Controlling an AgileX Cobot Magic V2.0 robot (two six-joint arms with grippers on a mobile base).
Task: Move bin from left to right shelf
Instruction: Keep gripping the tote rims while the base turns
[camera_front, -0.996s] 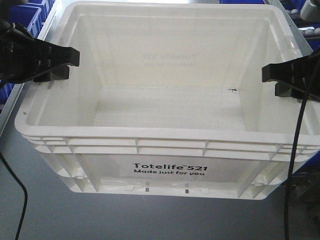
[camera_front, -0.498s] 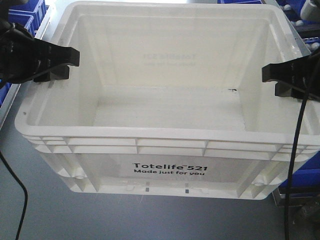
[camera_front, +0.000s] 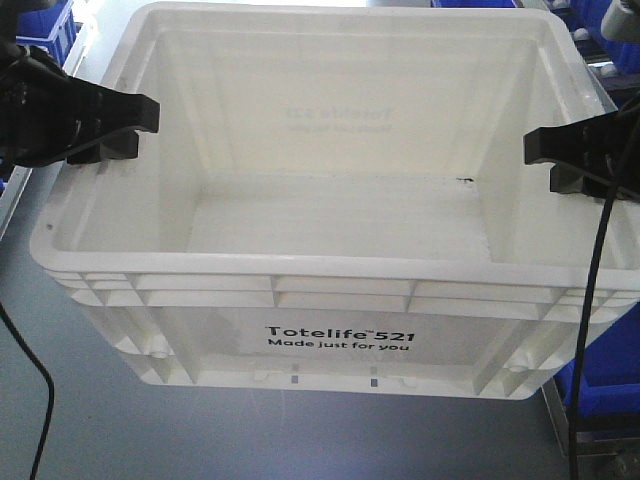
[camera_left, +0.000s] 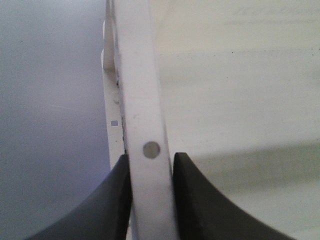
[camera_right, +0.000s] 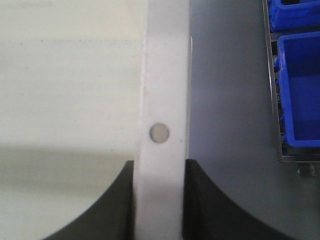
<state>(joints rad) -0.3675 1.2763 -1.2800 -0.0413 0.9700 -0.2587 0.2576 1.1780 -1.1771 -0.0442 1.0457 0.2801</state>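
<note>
The large white bin (camera_front: 340, 345), printed "Totelife 521", fills the front view, empty and held above grey floor. My left gripper (camera_front: 135, 125) is shut on its left wall rim, one black finger inside and one outside. My right gripper (camera_front: 545, 150) is shut on the right wall rim the same way. In the left wrist view the white rim (camera_left: 142, 115) runs between the gripper (camera_left: 151, 162) fingers. In the right wrist view the rim (camera_right: 165, 90) sits pinched at the gripper (camera_right: 160, 167).
Blue plastic bins (camera_front: 605, 375) on a metal shelf frame show at the lower right, also as blue bins (camera_right: 300, 85) in the right wrist view. More blue bins (camera_front: 45, 25) sit at the top left. Grey floor (camera_front: 200, 440) lies below.
The background has slid left behind the bin: blue bins at the left have shrunk out of view while blue bins at the lower right have come in. Both grips are unchanged.
</note>
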